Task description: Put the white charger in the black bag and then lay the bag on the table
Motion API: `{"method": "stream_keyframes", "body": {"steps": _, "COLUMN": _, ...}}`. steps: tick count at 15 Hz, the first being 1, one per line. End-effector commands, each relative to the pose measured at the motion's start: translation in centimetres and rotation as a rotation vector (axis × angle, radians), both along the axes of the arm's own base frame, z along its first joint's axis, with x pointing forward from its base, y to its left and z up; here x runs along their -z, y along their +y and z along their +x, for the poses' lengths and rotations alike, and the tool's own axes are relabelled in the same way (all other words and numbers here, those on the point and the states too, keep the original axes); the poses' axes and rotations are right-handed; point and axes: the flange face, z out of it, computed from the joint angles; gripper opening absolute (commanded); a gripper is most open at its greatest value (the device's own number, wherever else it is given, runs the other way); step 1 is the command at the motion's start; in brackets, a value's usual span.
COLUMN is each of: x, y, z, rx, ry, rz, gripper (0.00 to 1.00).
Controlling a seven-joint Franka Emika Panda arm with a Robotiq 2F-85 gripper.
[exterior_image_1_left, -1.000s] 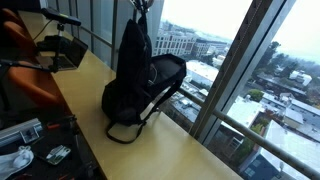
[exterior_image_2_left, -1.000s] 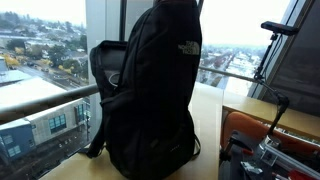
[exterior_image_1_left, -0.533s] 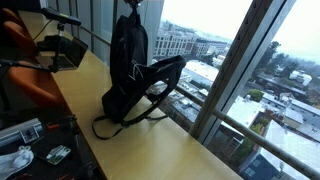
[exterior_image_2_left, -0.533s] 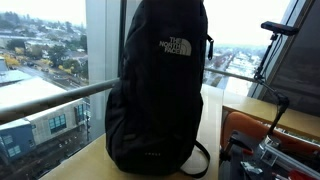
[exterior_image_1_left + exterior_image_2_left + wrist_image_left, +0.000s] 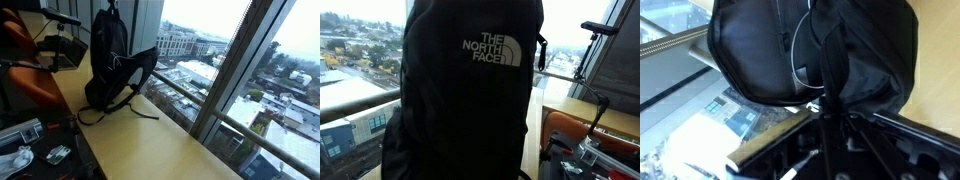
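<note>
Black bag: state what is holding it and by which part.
The end effector holds the black bag by its top; the bag hangs below it.

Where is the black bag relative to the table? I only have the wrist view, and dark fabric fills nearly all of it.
Observer: In an exterior view, the black bag hangs upright from the tool, over the far part of the table, beside the window.
Operator: Is its base resting on the wood?
Observer: I cannot tell contact. The base is about level with the tabletop, and a strap trails across the surface.
Operator: Anything else I'm missing?
Observer: In an exterior view, the bag's white logo faces the camera, and the bag blocks most of that picture.
</note>
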Motion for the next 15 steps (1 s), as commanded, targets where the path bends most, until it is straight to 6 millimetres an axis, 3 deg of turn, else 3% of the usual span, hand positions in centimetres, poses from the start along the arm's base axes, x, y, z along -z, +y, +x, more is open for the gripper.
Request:
{"method": "stream_keyframes", "body": {"steps": 1, "x": -3.1, "y": -1.1, "z": 0.6, "rx": 0.028, "ry": -0.046, "rz": 0.015, "gripper": 0.02}}
{"method": "stream_keyframes", "body": {"steps": 7, "x": -2.7, "y": -6.1, "z": 2.5, "rx": 0.116, "ry": -0.028, "rz": 0.063, "gripper": 0.02}}
{"method": "stream_keyframes", "body": {"steps": 15, "x": 0.9, "y": -10.5, "z": 4.9, "rx": 0.212, "ry": 0.027, "rz": 0.099, "gripper": 0.02}}
